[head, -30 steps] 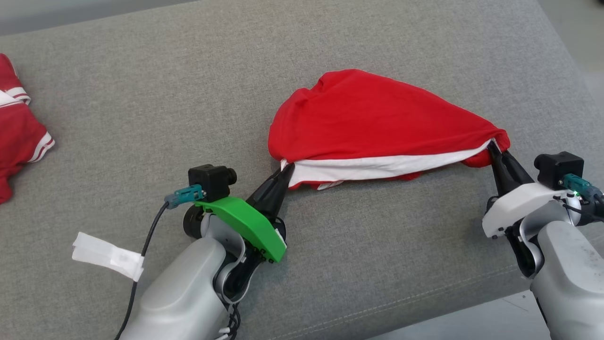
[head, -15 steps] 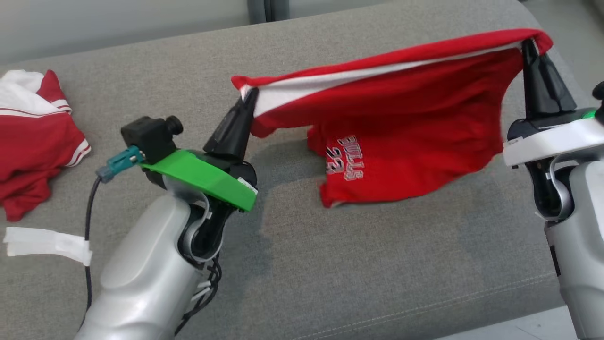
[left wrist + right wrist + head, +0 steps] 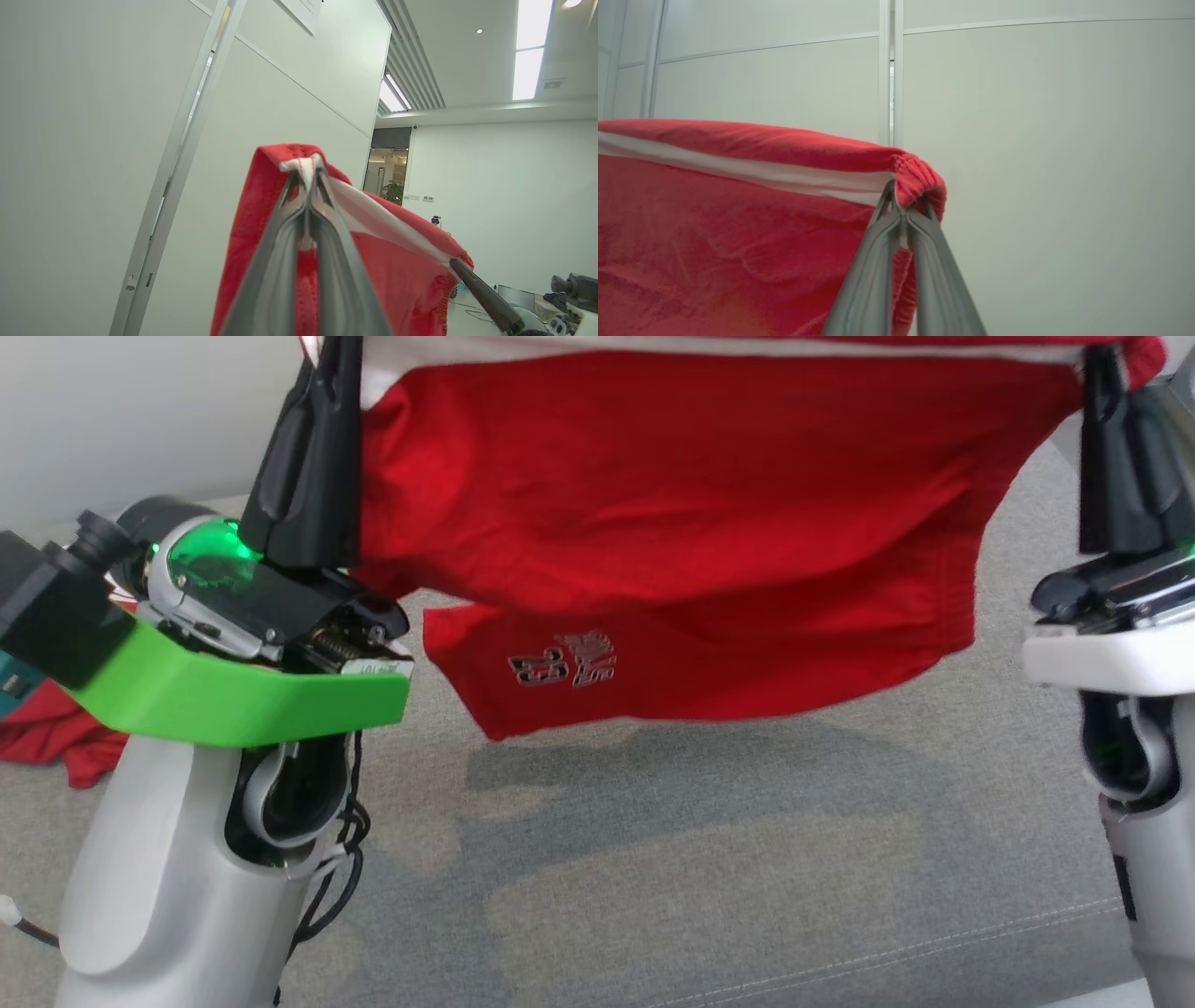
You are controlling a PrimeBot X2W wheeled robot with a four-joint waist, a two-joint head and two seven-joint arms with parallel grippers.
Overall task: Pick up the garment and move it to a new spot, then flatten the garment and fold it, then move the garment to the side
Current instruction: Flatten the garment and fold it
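Moved: garment (image 3: 672, 504) now raised higher, hanging above sofa (image 3: 747, 877).
Left gripper (image 3: 306, 179): clamped on one top corner.
Right gripper (image 3: 903, 210): clamped on the other.

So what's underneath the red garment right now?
Grey cushion with its shadow; the garment hangs clear, held by left gripper and right gripper. Behind the cloth is hidden.

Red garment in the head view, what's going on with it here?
The robot holds the red garment up in the air with both arms. The left gripper and the right gripper each have their jaws shut on one end of its white-banded top edge, stretching it between them. The cloth hangs spread out above the grey cushion, casting a shadow on it and apparently clear of it. Another red cloth lies on the cushion beside the left arm.
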